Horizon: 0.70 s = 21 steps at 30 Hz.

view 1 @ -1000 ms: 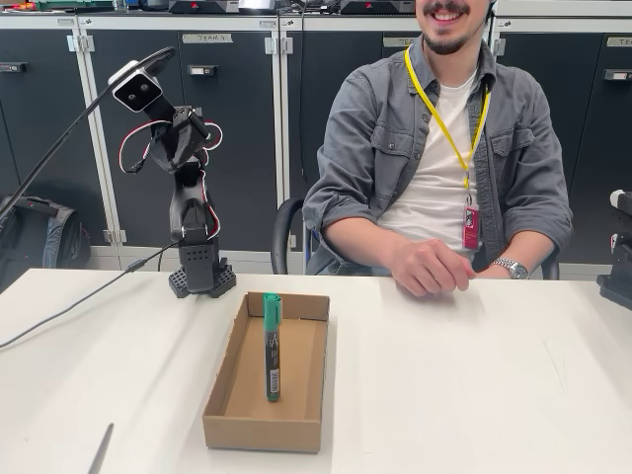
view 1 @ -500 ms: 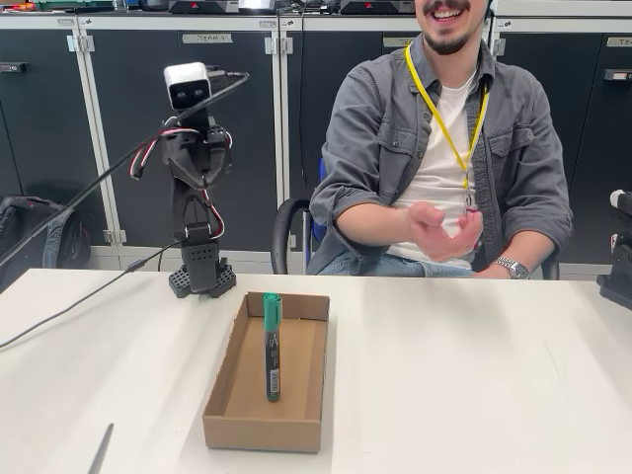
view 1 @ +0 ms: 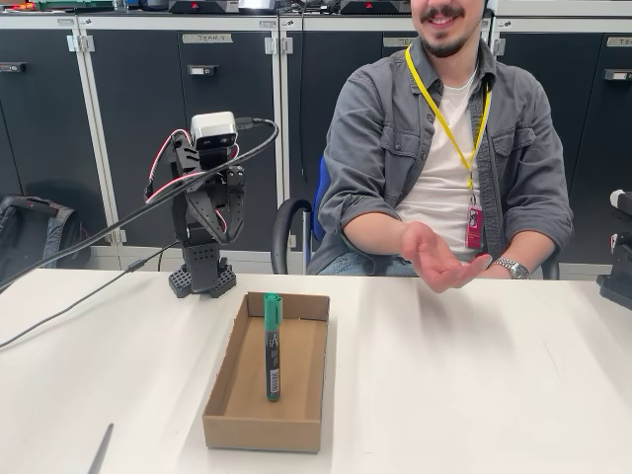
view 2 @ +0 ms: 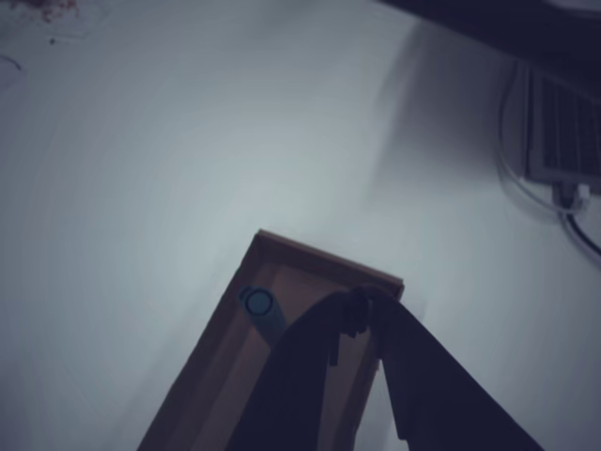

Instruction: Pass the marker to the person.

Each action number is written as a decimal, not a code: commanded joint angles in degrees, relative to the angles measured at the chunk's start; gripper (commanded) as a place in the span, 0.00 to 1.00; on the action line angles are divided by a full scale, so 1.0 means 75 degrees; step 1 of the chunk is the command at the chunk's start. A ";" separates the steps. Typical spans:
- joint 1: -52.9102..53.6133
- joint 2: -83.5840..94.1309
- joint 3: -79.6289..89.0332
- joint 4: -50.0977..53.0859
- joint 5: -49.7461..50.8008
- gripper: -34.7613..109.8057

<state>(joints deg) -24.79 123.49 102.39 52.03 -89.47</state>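
Dark cabinets stand behind the white bench. Below the pincer, whose tips look clenched on nothing, the marker stands in the box, not yet picked. Beyond, the person holds an open hand ready; grasp and handover remain.

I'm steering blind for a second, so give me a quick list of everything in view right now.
marker: one, black with green cap, standing in the box.
cardboard box: one, brown, open, on the table in front of the arm.
table: one, white.
grey strip: one, at the table's lower left edge in the fixed view.
cabinets: dark, behind.
person: one, seated behind the table, hand held out palm up.
gripper: one, dark, raised above the table, looks shut.
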 commanded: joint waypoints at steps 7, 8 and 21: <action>-0.0293 0.0598 0.0832 0.1102 0.0633 0.21; -0.0328 0.0645 0.0938 0.1055 0.0645 0.21; -0.0773 0.1559 0.3211 -0.1172 -0.0117 0.22</action>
<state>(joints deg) -29.53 132.01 125.42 47.20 -89.12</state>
